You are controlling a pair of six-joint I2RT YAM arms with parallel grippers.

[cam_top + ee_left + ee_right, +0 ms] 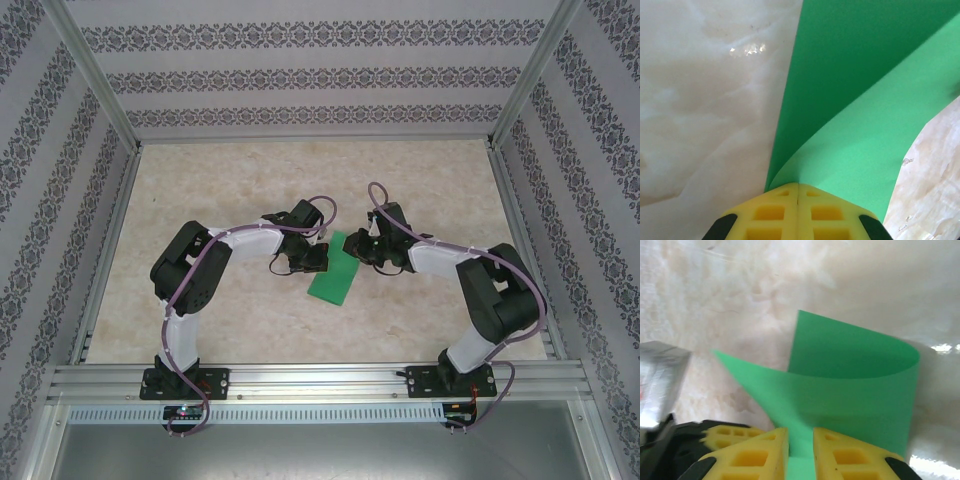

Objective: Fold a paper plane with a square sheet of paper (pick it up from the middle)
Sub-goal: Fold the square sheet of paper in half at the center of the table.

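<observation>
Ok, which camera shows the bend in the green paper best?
The right wrist view: the green paper curls over in one open loop. The left wrist view gives two layers running into the left gripper; the top view, a small green patch.

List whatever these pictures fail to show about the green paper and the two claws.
- Top external: left claw and right claw tips too small and dark to read their grip on the green paper.
- Left wrist: the paper's far corners run off the top and right edges.
- Right wrist: the paper's near edge sits hidden between the claw's fingers; the grey shape at left is too blurred to name.
</observation>
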